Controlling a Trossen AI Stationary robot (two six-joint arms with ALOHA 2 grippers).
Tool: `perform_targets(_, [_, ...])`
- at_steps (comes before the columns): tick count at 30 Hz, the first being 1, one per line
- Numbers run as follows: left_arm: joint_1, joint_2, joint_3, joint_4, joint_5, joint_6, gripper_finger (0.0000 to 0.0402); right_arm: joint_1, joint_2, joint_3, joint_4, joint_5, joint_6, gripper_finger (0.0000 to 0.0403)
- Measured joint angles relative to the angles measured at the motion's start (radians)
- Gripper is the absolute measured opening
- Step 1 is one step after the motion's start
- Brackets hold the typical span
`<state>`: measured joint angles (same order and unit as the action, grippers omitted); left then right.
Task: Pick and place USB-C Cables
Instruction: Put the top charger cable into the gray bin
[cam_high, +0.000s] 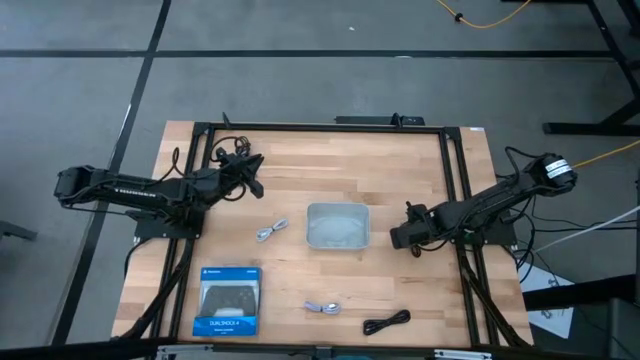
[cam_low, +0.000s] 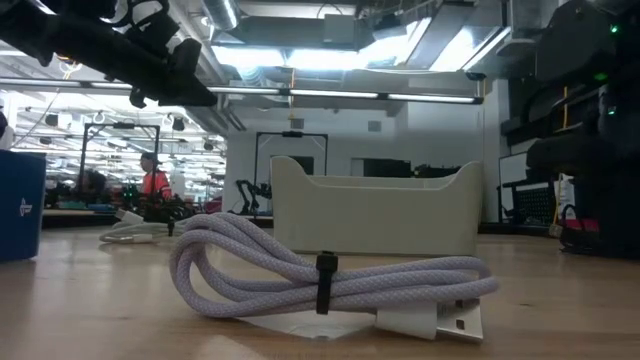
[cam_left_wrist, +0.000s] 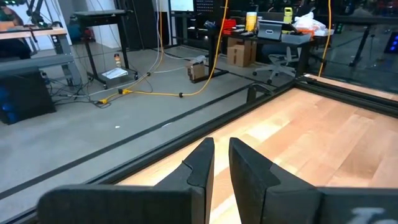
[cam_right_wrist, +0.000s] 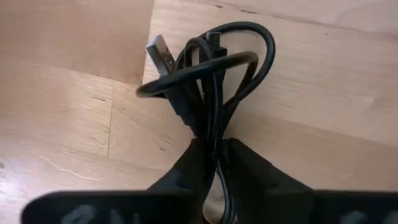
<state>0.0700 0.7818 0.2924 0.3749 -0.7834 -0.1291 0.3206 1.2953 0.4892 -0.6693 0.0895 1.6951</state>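
Note:
My right gripper stands just right of the grey tray and is shut on a black coiled USB-C cable. My left gripper is raised over the table's far left part, shut, with nothing between its fingers. One light cable lies flat left of the tray. Another light cable lies near the near edge, and a black cable lies to its right. A black tangle sits by the left wrist; I cannot tell whether it is a cable. My right gripper pinches the black cable's bundled strands between its two fingers, pointing almost straight down. The loops and a metal plug stick out beyond the fingertips over the bare wood. Whether the cable is lifted clear I cannot tell.
A blue-and-black boxed controller lies at the near left. A black frame runs along the table's edges. Bare wood lies between the tray and the far edge. A person in orange stands far off in the room.

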Motion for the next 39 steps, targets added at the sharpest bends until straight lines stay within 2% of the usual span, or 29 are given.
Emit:
perform_targets(7, [0.000,0.000,0.000,0.000,0.000,0.000,0.0043,0.006,0.008,0.032,-0.031,0.006,-0.119,0.0052])
perform_targets(12, [0.000,0.000,0.000,0.001,0.005,0.000,0.0043,-0.003,0.003,0.199,-0.293,0.151,-0.236,0.0048])
perform_targets(14, [0.000,0.000,0.000,0.007,0.016,0.005,0.0043,-0.010,0.003,0.271,-0.449,0.228,-0.254,0.0048])
perform_targets(18, [0.003,0.005,-0.001,0.076,0.049,0.001,0.0043,-0.035,0.001,0.404,-0.509,0.432,-0.375,0.0048])
perform_targets(21, [0.012,0.043,-0.001,0.186,0.146,0.006,0.0043,-0.089,0.001,0.467,-0.389,0.501,-0.585,0.0048])
perform_targets(24, [0.017,0.123,0.044,0.221,0.253,0.046,0.0043,-0.147,0.000,0.496,-0.187,0.498,-0.867,0.0048])
perform_targets(27, [0.017,0.239,0.146,0.196,0.356,0.111,0.0043,-0.196,0.001,0.501,0.074,0.410,-1.145,0.0048])
perform_targets(29, [0.017,0.316,0.218,0.154,0.443,0.167,0.0043,-0.215,0.011,0.502,0.211,0.324,-1.269,0.0048])
perform_targets(31, [0.016,0.390,0.290,0.114,0.486,0.209,0.0043,-0.221,0.029,0.503,0.294,0.257,-1.346,0.0048])
perform_targets(35, [0.017,0.487,0.387,0.055,0.498,0.213,0.0043,-0.220,0.082,0.503,0.347,0.223,-1.389,0.0048])
perform_targets(39, [0.015,0.568,0.439,0.051,0.655,0.201,0.0043,-0.221,0.145,0.503,0.369,0.223,-1.393,0.0048])
